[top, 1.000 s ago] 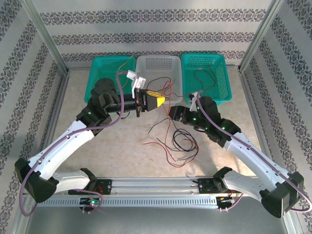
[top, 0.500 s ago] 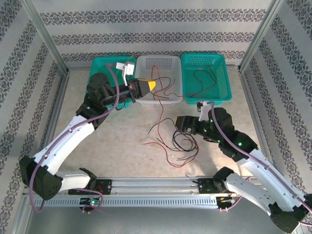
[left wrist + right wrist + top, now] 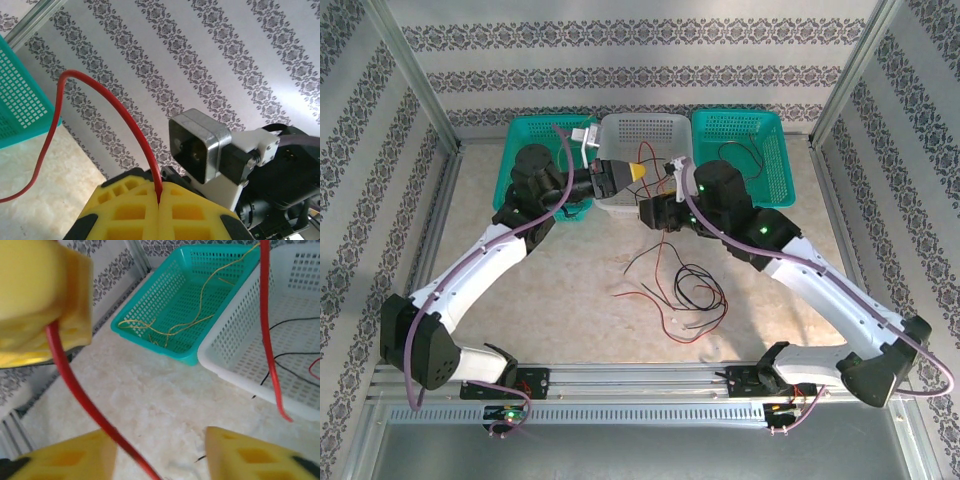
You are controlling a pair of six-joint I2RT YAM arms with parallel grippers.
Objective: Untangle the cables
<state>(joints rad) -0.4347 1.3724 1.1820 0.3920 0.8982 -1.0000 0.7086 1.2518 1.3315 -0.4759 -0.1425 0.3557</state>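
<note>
Thin red cable [image 3: 76,390], perforated teal basket [image 3: 150,300]

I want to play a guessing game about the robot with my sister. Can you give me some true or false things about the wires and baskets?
The left gripper is pinching a red cable. True.
The right gripper is squeezed shut. False: it is open.
A yellow cable lies in a teal basket. True.
The table has no cables on it. False: a red and black cable pile lies there.
</note>
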